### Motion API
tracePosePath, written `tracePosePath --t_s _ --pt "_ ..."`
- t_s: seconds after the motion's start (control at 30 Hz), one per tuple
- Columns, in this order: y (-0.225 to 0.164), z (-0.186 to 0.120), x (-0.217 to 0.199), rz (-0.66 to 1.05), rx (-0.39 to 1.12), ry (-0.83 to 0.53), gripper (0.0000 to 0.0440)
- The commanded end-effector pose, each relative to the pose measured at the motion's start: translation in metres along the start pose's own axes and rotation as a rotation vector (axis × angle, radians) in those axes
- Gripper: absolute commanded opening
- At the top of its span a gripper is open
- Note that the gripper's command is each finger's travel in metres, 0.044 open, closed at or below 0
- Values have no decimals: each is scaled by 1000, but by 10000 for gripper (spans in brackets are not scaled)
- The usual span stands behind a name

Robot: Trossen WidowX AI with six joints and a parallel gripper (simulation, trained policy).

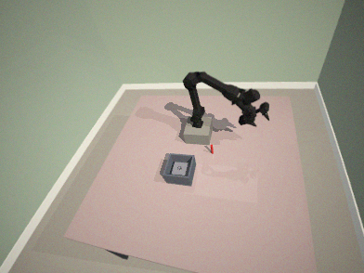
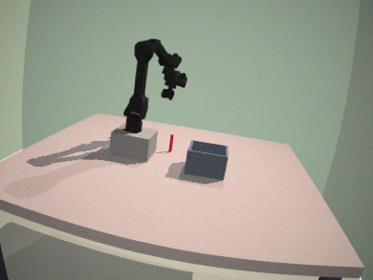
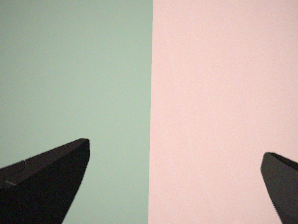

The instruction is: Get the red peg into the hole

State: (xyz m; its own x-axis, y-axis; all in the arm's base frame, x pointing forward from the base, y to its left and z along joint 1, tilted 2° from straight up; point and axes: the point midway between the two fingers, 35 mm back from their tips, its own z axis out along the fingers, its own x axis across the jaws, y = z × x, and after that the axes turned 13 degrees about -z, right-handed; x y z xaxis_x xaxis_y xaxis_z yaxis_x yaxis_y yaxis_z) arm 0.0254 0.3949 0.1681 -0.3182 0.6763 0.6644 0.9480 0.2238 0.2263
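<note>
The red peg [image 1: 212,149] [image 2: 171,143] stands upright on the table, between the arm's base and the box, outside the box. The open grey-blue box [image 1: 178,179] [image 2: 206,165] has a light plate [image 1: 184,172] at its bottom, with a small hole mark near the middle. In the exterior view the box's wall hides the plate. My gripper [image 1: 262,123] [image 2: 176,90] [image 3: 175,154] is open and empty. It is high above the table, well off to the side of the peg and box. The wrist view shows neither peg nor box.
The arm rises from a grey block [image 1: 197,135] [image 2: 133,145] on the pink table [image 1: 139,209] [image 2: 190,205] [image 3: 225,100]. The block stands close to the peg. A straight table edge runs down the middle of the wrist view, with green wall beyond.
</note>
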Motion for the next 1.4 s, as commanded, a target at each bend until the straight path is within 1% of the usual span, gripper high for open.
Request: tracePosePath --t_s 0.0,0.17,0.33,0.6,0.77,0.97,1.37 --pt "30 -18 -5 12 -40 -13 411" --pt "69 -41 -21 53 -104 -48 421" --pt "101 -62 -49 121 -157 -115 429" --pt "127 -88 -109 273 -200 -279 435" --pt "129 -100 -145 365 -203 -390 440" --pt "119 -110 -182 464 -183 -513 440" --pt "77 -106 -249 690 -93 -739 440"
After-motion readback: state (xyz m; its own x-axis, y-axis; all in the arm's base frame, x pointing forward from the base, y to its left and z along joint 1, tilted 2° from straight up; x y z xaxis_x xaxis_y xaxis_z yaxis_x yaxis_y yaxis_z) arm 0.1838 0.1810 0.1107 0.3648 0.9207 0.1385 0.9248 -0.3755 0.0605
